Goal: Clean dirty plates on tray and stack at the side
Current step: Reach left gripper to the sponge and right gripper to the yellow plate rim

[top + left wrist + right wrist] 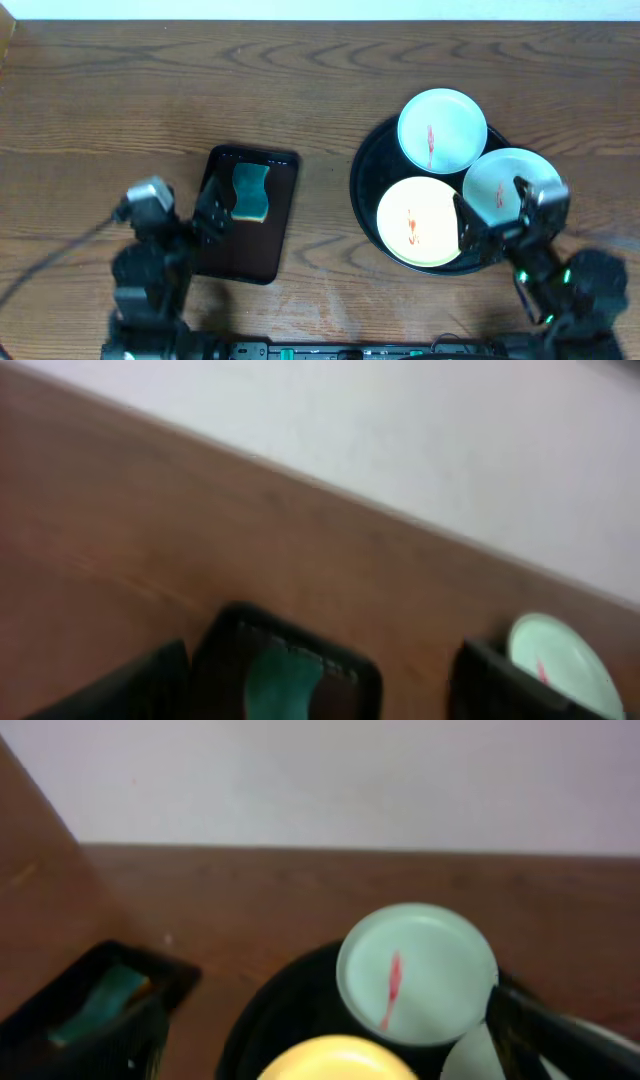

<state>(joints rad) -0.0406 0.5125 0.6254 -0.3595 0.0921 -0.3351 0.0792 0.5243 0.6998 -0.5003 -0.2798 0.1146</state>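
The round black tray [365, 190] at the right holds three plates. A white plate [441, 130] with a red smear lies at its far side, a pale yellow plate [420, 222] with red smears at the front, and a second white plate [505, 180] at the right. My right gripper [498, 212] is open and empty over the near edge of the right white plate. In the right wrist view my right gripper [325, 1020] faces the smeared white plate [415, 975], the yellow plate [335, 1062] and the tray [270, 1020]. My left gripper [200, 215] is open and empty.
A dark rectangular tray [245, 250] with a teal sponge [251, 191] on it lies left of centre, and my left gripper hovers at its left edge. In the left wrist view the sponge [285, 680] shows between the fingers. The wooden table [320, 80] ends at a white wall.
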